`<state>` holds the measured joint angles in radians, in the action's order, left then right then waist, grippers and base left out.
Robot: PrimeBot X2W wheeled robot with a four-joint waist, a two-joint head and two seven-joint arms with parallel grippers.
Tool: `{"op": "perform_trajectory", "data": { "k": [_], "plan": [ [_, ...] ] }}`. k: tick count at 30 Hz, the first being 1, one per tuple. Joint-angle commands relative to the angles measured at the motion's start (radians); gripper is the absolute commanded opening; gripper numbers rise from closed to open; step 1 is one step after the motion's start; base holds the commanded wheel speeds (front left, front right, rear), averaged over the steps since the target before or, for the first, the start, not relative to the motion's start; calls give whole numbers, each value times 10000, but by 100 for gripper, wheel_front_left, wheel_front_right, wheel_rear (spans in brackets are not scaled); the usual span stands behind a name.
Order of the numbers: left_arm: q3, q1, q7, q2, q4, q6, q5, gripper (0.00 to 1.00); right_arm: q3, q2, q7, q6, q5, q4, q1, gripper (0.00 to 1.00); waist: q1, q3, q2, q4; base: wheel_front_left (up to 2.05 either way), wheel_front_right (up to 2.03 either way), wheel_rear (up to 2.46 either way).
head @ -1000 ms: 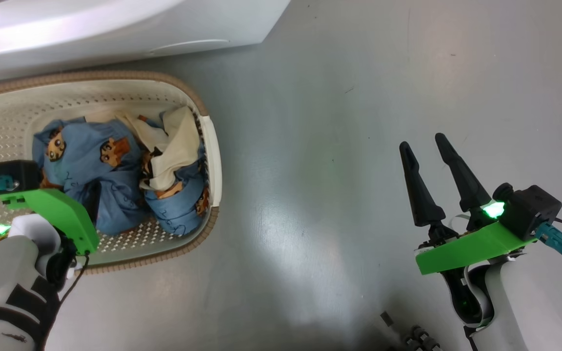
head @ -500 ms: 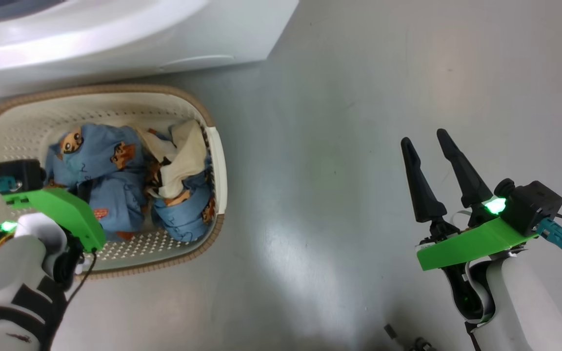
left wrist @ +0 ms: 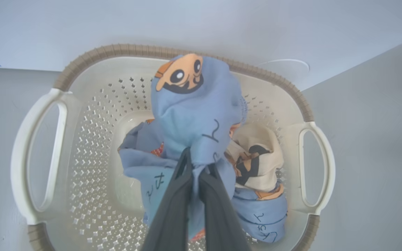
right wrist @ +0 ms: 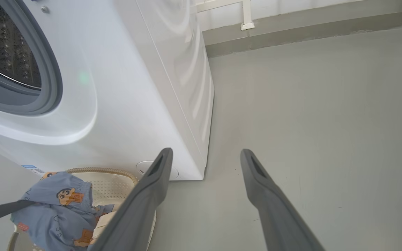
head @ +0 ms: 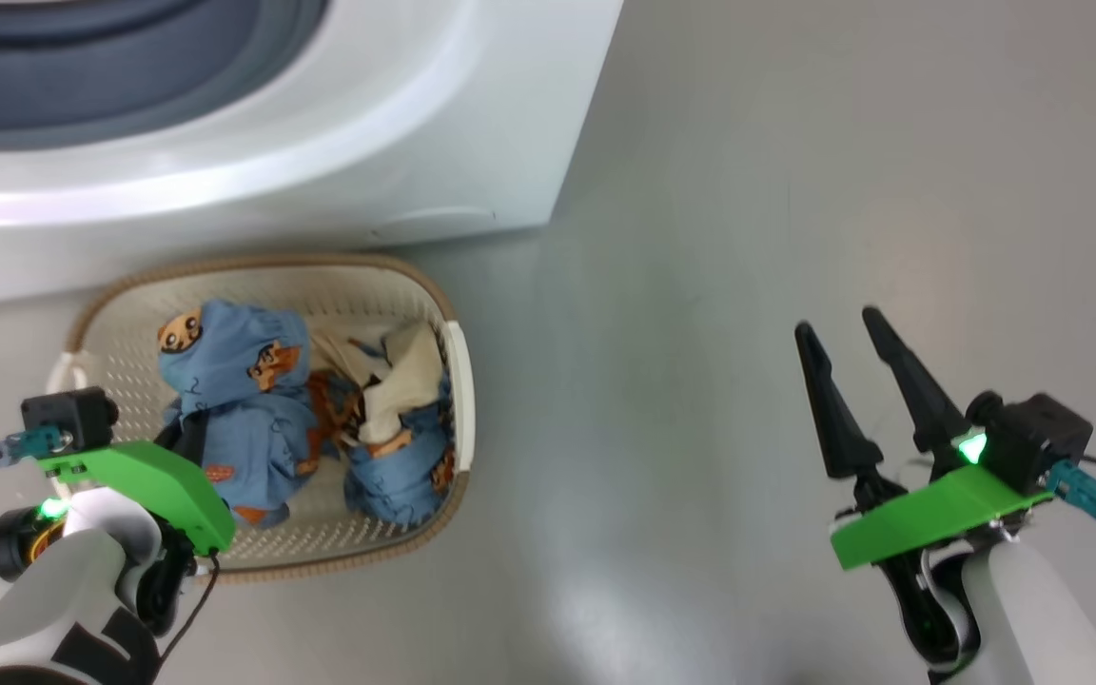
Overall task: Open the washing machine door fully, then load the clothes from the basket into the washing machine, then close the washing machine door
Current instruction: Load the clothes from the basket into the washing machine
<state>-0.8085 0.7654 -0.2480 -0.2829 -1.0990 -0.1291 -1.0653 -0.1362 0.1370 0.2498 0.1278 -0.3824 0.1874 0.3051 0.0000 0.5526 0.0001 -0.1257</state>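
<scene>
Head view puts the basket (head: 272, 263) at lower left, its far brown rim just beside the white front of the washing machine (head: 415, 143), whose corner ends near top centre. Right of that corner and of the basket, grey floor (head: 681, 314) runs wide across to the right gripper (head: 838, 323) at lower right, which hangs well apart from everything, its two fingers spread and holding nothing. In the left wrist view the basket's long axis lies left to right, a handle (left wrist: 23, 167) at each end, the machine's front along its top edge. The left gripper (left wrist: 198, 164) rises from bottom centre with fingers pinched together on a blue garment (left wrist: 194, 104); that piece stands bunched above the pile, its length running from the fingertips toward top centre, an orange cartoon face at its far end. The other clothes (left wrist: 257, 174) lie in the basket's right half, cream cloth over blue. In the right wrist view the grey gasket (right wrist: 52, 69) and steel drum (right wrist: 9, 52) show open at upper left.
</scene>
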Motion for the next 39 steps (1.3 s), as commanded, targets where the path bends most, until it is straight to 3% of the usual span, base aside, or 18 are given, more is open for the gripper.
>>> {"op": "perform_trajectory", "data": {
  "k": [1, 11, 18, 28, 39],
  "plan": [
    [476, -192, -131, -478, 272, -15, 227, 0, -212, 113, 120, 29, -112, -137, -421, 100, 0, -904, -1, 208, 0, 0, 0],
    [3074, -1762, -136, -537, 2064, -15, 2482, 0, -270, 443, 120, 29, -287, 69, -1215, 100, 0, -2461, -1, 381, 0, 0, 0],
    [5141, -3311, -136, -144, 3847, -15, 4419, 0, -168, 630, 120, 29, -429, 153, -1856, 100, 0, -3381, -1, 476, 0, 0, 0],
    [6965, -5445, -137, 469, 6435, -15, 6250, 0, 104, 735, 120, 29, -500, 86, -2553, 100, 0, -4105, -1, 482, 0, 0, 0],
    [8483, -7271, -137, 1427, 8762, -15, 7283, 0, 383, 745, 120, 29, -477, -47, -2951, 100, 0, -4308, -1, 467, 0, 0, 0]
  ]
}}
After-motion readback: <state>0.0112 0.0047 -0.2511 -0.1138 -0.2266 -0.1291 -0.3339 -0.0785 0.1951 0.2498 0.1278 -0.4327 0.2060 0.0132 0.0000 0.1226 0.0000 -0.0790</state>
